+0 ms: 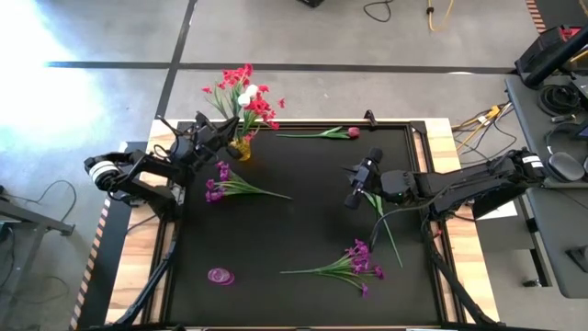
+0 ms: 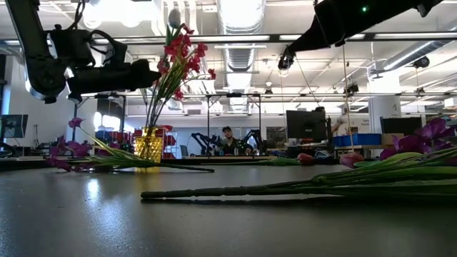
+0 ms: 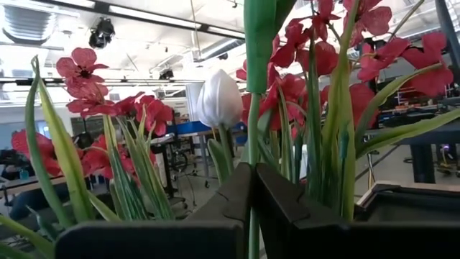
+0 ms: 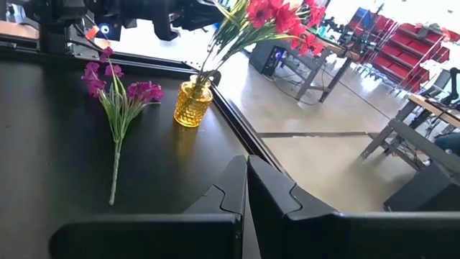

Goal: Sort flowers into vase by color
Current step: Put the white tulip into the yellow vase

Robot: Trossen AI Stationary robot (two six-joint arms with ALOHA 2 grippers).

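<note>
Two robot arms hang over the black tabletop (image 1: 303, 230). Red flowers (image 1: 248, 97) and one white bud (image 1: 246, 94) stand in the yellow vase (image 1: 240, 147) at the far left corner. The left gripper (image 1: 234, 129) is right beside them, jaws clenched on a green stem (image 3: 253, 144). Purple flowers (image 1: 230, 187) lie flat near the vase, with more (image 1: 354, 262) at the near right. The right gripper (image 1: 352, 199) hovers mid-table, jaws clenched and empty.

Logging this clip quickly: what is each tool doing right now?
Left tool: shut on a green stem at the yellow vase.
Right tool: shut, empty.
</note>
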